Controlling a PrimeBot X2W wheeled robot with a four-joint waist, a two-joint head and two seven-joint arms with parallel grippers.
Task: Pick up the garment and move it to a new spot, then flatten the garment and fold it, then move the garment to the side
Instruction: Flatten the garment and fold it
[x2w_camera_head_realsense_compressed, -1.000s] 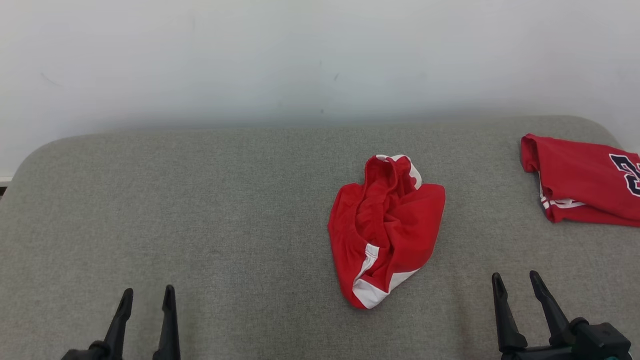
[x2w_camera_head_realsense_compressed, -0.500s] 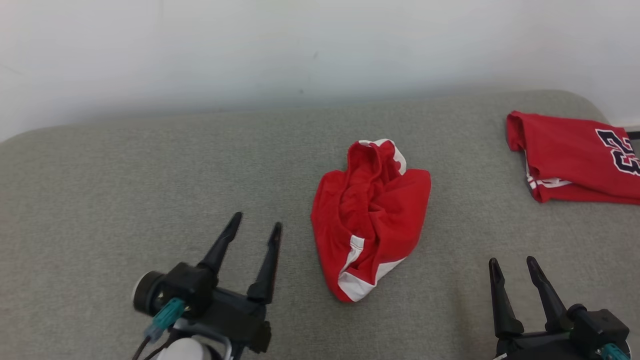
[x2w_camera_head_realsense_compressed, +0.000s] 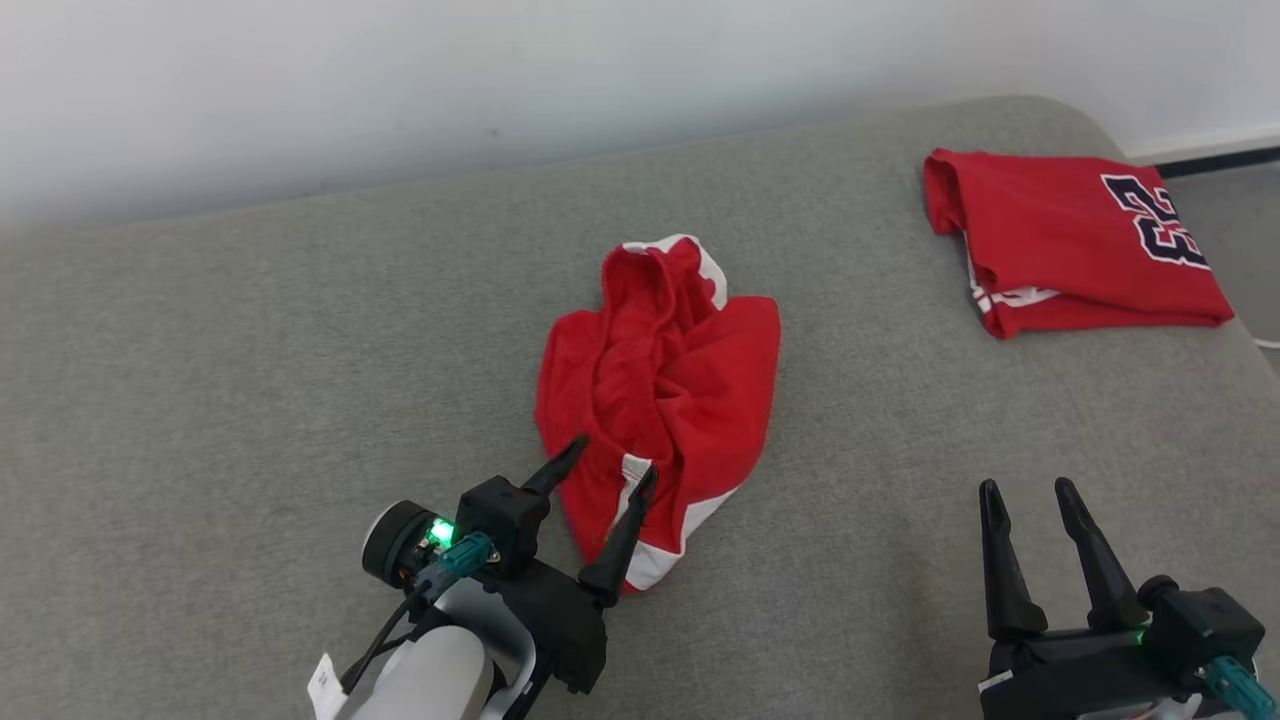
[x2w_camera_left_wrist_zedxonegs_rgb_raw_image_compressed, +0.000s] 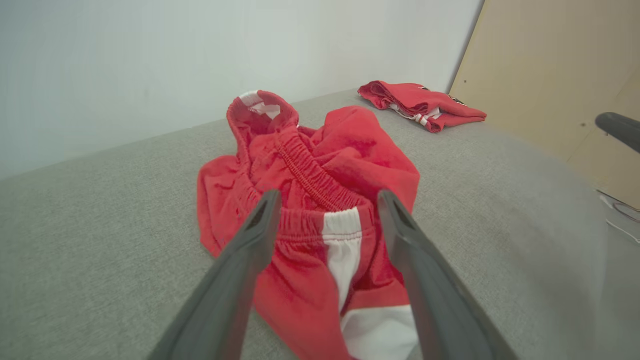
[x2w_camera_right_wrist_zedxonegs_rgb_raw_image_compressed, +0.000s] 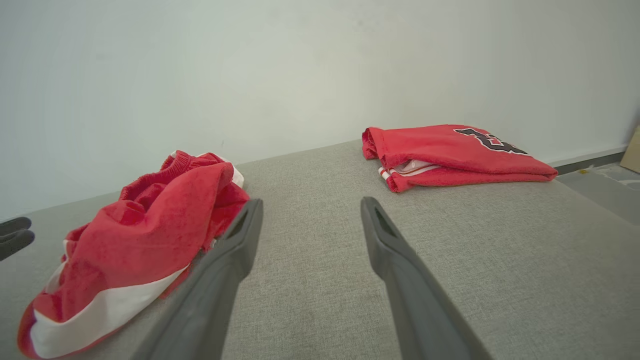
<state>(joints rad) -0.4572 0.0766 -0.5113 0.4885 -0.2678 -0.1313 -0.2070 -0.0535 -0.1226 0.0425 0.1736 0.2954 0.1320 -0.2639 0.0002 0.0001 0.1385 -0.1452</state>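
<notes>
Red crumpled garment (x2w_camera_head_realsense_compressed: 660, 390) lies mid grey fabric surface (x2w_camera_head_realsense_compressed: 250, 400). My L end effector (x2w_camera_head_realsense_compressed: 615, 457) is spread wide, fingers either side of garment's near edge w/ white stripe, nothing pinched; can't tell if touching cloth. My R end effector (x2w_camera_head_realsense_compressed: 1027, 487) also spread, empty, well apart to garment's right, nearer me. Folded red jersey (x2w_camera_head_realsense_compressed: 1070, 240) sits far right of garment, toward wall.

The left tool (x2w_camera_head_realsense_compressed: 615, 455) was extended forward on its pale forearm (x2w_camera_head_realsense_compressed: 435, 685), fingers spread wide, tilted rightward. The right tool (x2w_camera_head_realsense_compressed: 1027, 486) sat low, fingers parted, pointing upward.
</notes>
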